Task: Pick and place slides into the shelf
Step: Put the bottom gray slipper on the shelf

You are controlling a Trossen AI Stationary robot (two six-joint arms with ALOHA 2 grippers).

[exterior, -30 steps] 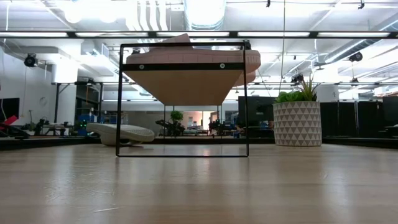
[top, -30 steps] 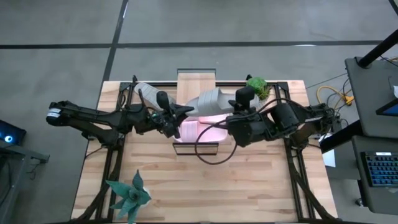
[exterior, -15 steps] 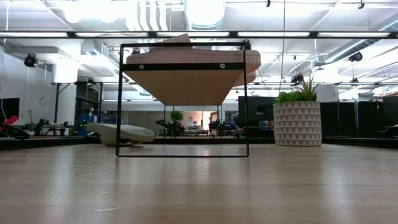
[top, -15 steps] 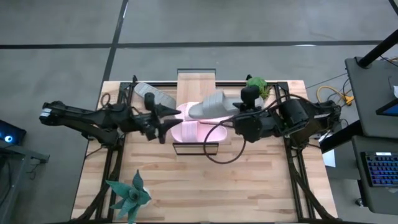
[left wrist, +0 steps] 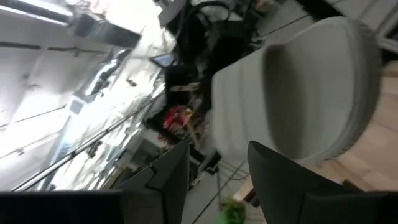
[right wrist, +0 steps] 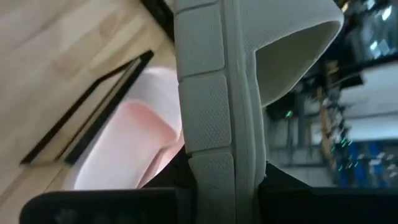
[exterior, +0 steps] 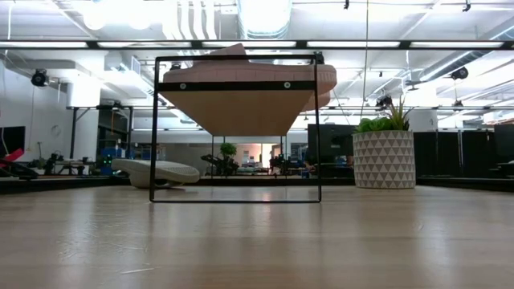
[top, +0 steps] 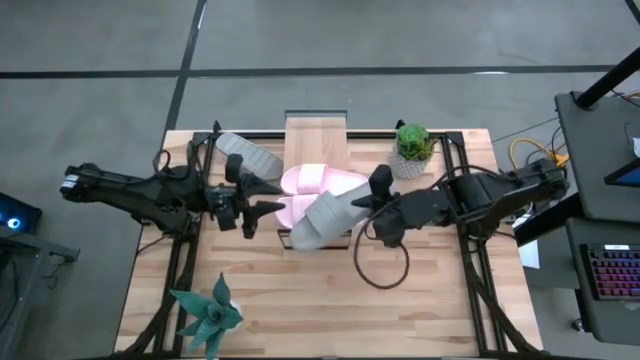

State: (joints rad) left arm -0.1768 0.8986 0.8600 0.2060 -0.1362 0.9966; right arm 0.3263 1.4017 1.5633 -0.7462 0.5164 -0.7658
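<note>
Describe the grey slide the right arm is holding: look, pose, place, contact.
The grey slide is a pale grey, rubbery open-toe sandal with one wide strap and a pebbled sole edge, seen close in the right wrist view. The right gripper has its jaws closed on it. It hangs tilted over the near end of the shelf, above the pink slides. Whether it touches them cannot be told. The left gripper, jaws open, sits beside it.

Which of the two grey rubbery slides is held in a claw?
The grey rubbery slide at the front end of the light wood shelf, gripped by the right claw. The other grey slide lies flat on the table, untouched.
</note>
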